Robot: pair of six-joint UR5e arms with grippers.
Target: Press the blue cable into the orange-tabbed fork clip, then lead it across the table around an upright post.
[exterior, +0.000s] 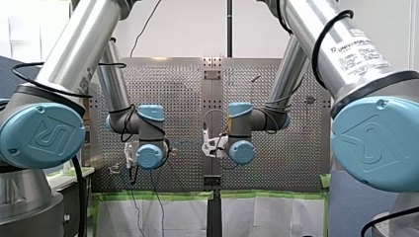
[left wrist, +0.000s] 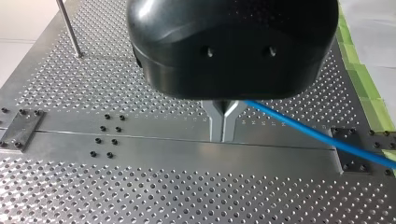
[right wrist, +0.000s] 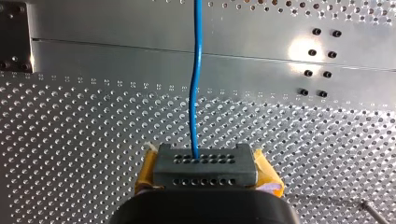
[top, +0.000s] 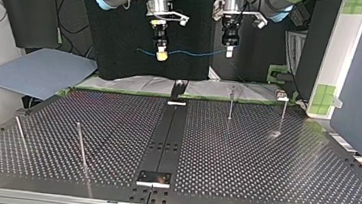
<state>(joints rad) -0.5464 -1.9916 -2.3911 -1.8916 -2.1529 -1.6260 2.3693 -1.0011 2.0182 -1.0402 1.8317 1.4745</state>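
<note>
In the top view the blue cable (top: 193,53) hangs in the air between both grippers, high above the table's far edge. My right gripper (top: 161,55), with yellow pads, is shut on one part of it. My left gripper (top: 229,49) is shut on another. The left wrist view shows the metal fingers (left wrist: 218,122) pressed together, and the cable (left wrist: 317,136) runs off sideways from them. In the right wrist view the cable (right wrist: 195,93) leads straight ahead from between the yellow pads (right wrist: 148,173). I cannot make out an orange-tabbed clip in any view.
Thin upright posts stand on the perforated table (top: 264,160): two near the far edge (top: 231,104) (top: 283,114), two nearer the camera (top: 81,145) (top: 20,134). A dark centre rail (top: 167,141) carries a small black fixture (top: 177,89). Green tape lines the far edge.
</note>
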